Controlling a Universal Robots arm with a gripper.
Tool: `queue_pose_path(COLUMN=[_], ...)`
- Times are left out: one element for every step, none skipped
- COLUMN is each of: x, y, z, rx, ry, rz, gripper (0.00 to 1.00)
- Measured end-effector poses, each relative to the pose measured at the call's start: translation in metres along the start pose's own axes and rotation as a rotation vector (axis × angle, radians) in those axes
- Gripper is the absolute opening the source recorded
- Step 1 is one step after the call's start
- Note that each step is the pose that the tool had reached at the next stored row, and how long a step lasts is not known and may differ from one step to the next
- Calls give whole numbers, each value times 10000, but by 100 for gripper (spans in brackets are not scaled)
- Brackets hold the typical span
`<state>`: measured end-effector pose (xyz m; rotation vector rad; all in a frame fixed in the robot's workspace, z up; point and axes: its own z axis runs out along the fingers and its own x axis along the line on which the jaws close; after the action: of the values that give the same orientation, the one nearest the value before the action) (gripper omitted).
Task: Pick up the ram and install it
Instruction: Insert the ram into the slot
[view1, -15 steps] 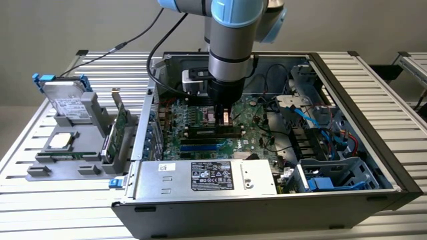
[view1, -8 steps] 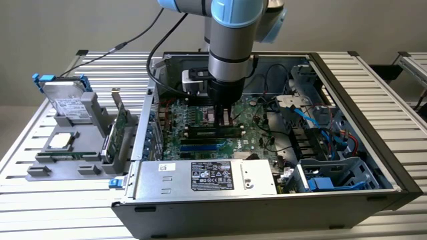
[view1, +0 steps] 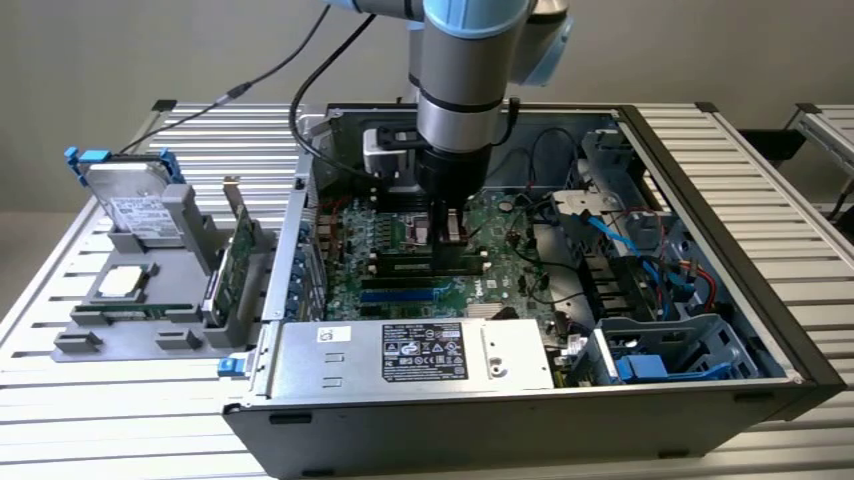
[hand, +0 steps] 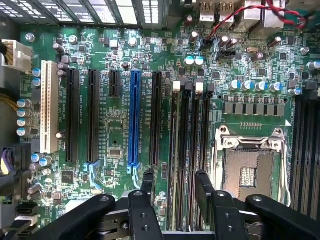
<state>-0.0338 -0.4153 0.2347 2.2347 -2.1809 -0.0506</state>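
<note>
My gripper (view1: 450, 232) hangs low inside the open computer case (view1: 747, 330), over the green motherboard (view1: 400, 225). In the wrist view the gripper (hand: 175, 182) is open, and its two black fingers (hand: 148, 182) straddle the row of black memory slots beside the empty processor socket (hand: 250, 170). A thin grey edge that looks like the ram (hand: 176, 150), seen from above, runs along the slot between the fingers. Neither finger touches it. A white clip (hand: 176, 86) marks that slot's far end.
A long blue slot (hand: 134, 120) and black expansion slots lie beside the memory slots. The power supply (view1: 414, 355), drive cages and blue cables (view1: 627, 250) crowd the case. On the exterior view's left a grey holder (view1: 80, 340) carries a hard drive (view1: 134, 205), a silver chip (view1: 120, 282) and an upright green card (view1: 240, 255).
</note>
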Motion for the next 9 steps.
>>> queue_pose_path(x=[0, -1, -1, -1, -1, -2, -1, -1, -1], y=[1, 1, 2, 3, 3, 3, 3, 3, 3], z=[-21, -45, -68, -80, -80, -80, -82, -84, -85], rx=[-7, -12, -21, -24, -24, -23, -24, -25, -25], ry=[1, -2, -1, 1, -3, -4, -4, -2, -1], rz=[1, 1, 3, 4, 4, 4, 4, 4, 4], gripper=[46, 46, 46, 46, 46, 46, 46, 46, 46])
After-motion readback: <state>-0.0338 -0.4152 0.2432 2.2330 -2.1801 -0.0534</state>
